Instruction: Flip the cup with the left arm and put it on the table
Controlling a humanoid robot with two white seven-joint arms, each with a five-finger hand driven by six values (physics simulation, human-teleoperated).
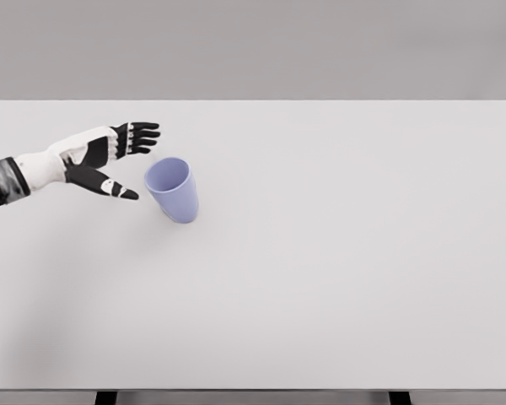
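Note:
A pale blue cup stands on the white table, left of the middle, upright with its open mouth facing up. My left hand reaches in from the left edge, just left of the cup's rim. Its fingers are spread: the four fingers stretch above the rim level and the thumb points at the cup's side. A small gap separates the thumb tip from the cup. The hand holds nothing.
Two dark table legs show under the front edge. A plain grey wall rises behind the table's far edge.

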